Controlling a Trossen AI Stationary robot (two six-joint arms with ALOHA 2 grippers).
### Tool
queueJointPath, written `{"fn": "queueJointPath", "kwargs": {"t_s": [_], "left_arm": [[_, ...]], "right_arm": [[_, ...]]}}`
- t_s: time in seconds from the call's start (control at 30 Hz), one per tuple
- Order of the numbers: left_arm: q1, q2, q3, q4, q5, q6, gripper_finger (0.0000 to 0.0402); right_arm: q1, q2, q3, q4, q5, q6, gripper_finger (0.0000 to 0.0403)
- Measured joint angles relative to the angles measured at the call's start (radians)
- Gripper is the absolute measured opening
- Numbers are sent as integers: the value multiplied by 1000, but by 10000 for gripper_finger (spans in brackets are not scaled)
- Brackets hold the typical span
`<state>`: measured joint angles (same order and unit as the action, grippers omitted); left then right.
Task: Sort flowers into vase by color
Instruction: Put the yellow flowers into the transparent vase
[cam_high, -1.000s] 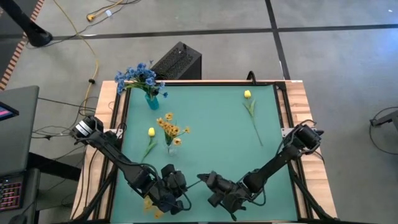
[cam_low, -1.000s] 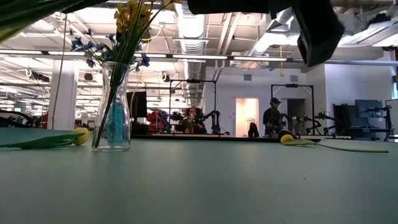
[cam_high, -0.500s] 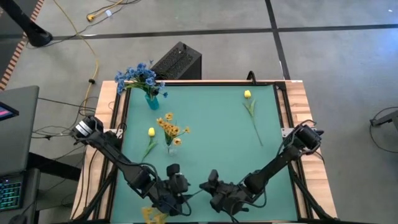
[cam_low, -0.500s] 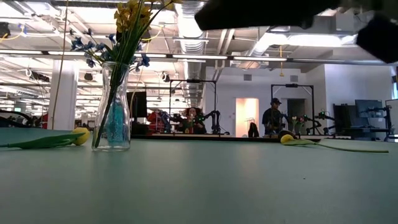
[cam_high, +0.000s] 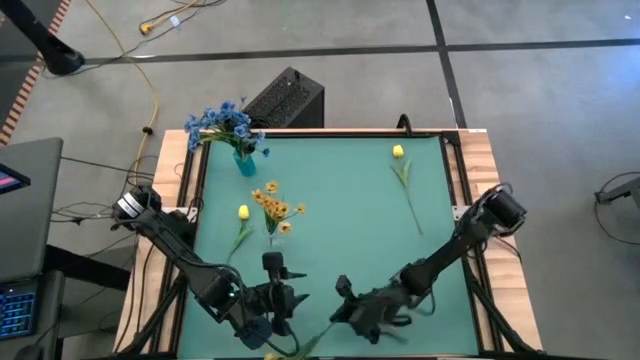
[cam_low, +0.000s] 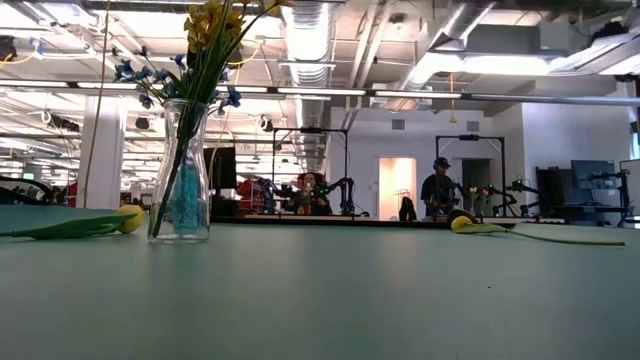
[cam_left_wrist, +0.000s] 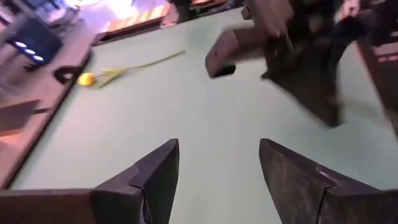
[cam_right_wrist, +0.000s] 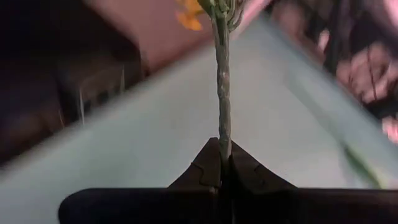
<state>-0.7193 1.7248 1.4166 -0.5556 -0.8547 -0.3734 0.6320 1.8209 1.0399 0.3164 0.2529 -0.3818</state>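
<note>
My right gripper is shut on a yellow small-blossom spray near the table's near edge; its blossoms point toward the near left. My left gripper stands open just left of it, with nothing between its fingers. A clear vase holding yellow sprays stands left of centre. A blue vase with blue sprays stands at the far left. One yellow bud stem lies beside the clear vase, another at the far right. My right gripper pinches the spray's thin green stalk between its two shut fingers, at the stalk's bare lower end. The stalk runs straight on from the fingertips, in line with them, toward the table's near left. Its blossom end reaches the table's near edge.
In the low view the clear vase stands at the left with a bud stem lying next to it, and the other bud stem lies at the right. A black box sits behind the table's far edge. People show in the room beyond.
My left gripper has opened and let go of the yellow spray, then drawn back a little toward the far edge. My right gripper keeps the stalk and has turned, swinging the blossoms toward the near edge. Both arms have left the low view's top.
</note>
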Motion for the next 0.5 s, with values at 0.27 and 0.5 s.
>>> {"fn": "queueJointPath", "kwargs": {"t_s": [0.27, 0.5], "left_arm": [[-21, -1, -42, -16, -102, -17, 210], [-11, 3, -185, 406, -101, 190, 210]], "right_arm": [[-78, -123, -446, 867, -184, 80, 27], [-132, -32, -512, 1217, -162, 253, 27]]}}
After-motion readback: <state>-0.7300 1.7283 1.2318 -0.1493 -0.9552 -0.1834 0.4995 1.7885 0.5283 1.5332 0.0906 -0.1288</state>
